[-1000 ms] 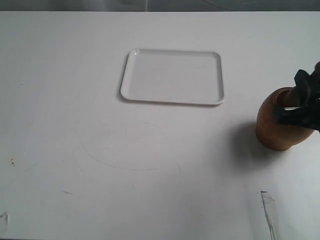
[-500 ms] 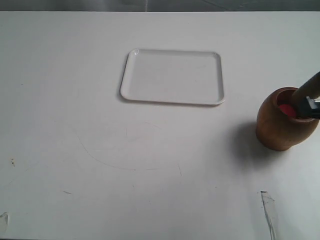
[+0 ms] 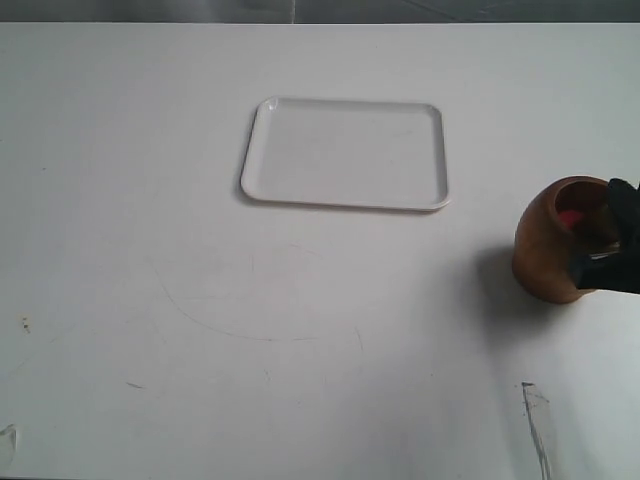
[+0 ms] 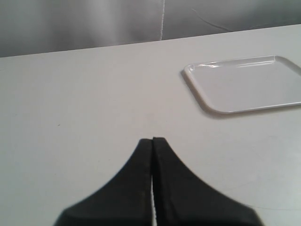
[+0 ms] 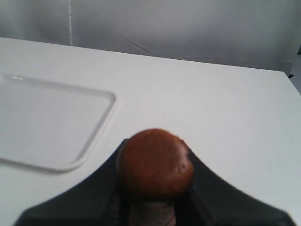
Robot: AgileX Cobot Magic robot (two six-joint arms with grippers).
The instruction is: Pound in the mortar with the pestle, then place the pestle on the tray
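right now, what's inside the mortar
A small red object shows inside the mortar. The right gripper, shut on the pestle, covers part of the opening, so the pestle's tip and the bottom are hidden.

I read no text, label, brand, number or sign in any of my three camera feeds. The tray (image 3: pixel 345 153), the mortar (image 3: pixel 545 255), the pestle (image 5: pixel 154 165) and the table (image 3: pixel 150 400) present plain, unprinted surfaces. The dark marks (image 3: pixel 535 420) on the table are scuffs, not characters.
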